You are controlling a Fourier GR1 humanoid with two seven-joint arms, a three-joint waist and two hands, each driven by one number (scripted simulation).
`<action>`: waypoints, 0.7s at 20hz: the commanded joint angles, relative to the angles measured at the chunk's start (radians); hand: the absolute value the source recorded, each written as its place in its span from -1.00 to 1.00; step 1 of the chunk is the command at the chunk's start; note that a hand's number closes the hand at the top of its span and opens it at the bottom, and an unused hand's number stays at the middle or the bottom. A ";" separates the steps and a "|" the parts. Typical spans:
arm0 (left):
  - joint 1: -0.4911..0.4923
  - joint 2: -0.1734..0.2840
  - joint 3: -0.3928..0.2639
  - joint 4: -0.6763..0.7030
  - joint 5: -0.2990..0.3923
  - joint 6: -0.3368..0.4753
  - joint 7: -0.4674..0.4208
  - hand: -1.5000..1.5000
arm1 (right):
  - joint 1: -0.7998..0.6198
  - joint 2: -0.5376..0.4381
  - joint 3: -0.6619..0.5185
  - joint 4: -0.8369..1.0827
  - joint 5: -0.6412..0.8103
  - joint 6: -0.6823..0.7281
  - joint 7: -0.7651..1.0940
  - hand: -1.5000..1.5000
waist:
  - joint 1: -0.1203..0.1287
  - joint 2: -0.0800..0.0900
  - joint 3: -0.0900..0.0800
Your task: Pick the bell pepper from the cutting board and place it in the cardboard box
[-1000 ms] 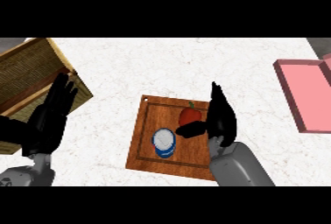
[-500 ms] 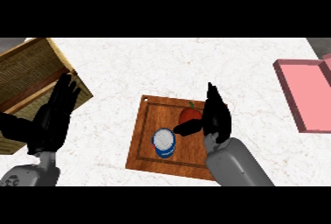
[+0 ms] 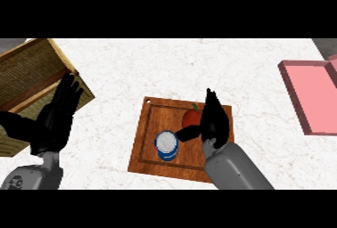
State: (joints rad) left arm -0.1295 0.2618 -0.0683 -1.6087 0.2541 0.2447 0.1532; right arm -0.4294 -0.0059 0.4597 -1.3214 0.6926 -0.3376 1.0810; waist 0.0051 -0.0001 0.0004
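A red bell pepper (image 3: pixel 191 116) with a green stem lies on the wooden cutting board (image 3: pixel 149 153) near its far right part. My right hand (image 3: pixel 212 119) is right beside the pepper on its right, fingers straight and pointing away, thumb reaching under the pepper's near side; the hand hides part of the pepper. A woven basket (image 3: pixel 30 69) stands open at the far left. In front of it my left hand (image 3: pixel 58 116) rests open with fingers up, covering the basket's near corner.
A blue and white can (image 3: pixel 167 144) sits on the board just left of my right hand's thumb. The pink cardboard box lies at the right edge. The counter (image 3: pixel 164 67) is white marble.
My right hand has shifted slightly left and closer to the pepper, its thumb now against the pepper's near side. The left hand has barely moved.
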 commanded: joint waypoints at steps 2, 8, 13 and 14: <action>0.002 0.024 0.045 -0.061 0.029 -0.033 0.069 0.00 | -0.036 0.006 0.008 0.104 -0.020 -0.102 0.049 -1.00 | 0.005 0.001 0.000; 0.003 -0.031 0.020 -0.093 -0.049 0.003 0.097 0.00 | -0.052 0.006 -0.045 0.102 0.072 0.022 -0.034 1.00 | -0.002 0.000 0.000; 0.024 -0.054 0.031 -0.031 -0.056 -0.037 0.026 0.00 | -0.067 0.006 0.088 0.017 0.138 -0.001 0.143 1.00 | -0.001 -0.001 -0.001; 0.059 -0.072 0.037 0.032 -0.038 -0.078 -0.071 0.00 | -0.039 0.006 0.012 0.074 0.160 -0.011 0.036 1.00 | -0.003 0.000 -0.001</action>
State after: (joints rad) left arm -0.1017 0.2174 -0.0383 -1.6439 0.2161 0.2084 0.1776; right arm -0.4635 -0.0042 0.4869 -1.2630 0.8082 -0.3361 1.0571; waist 0.0031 -0.0008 -0.0001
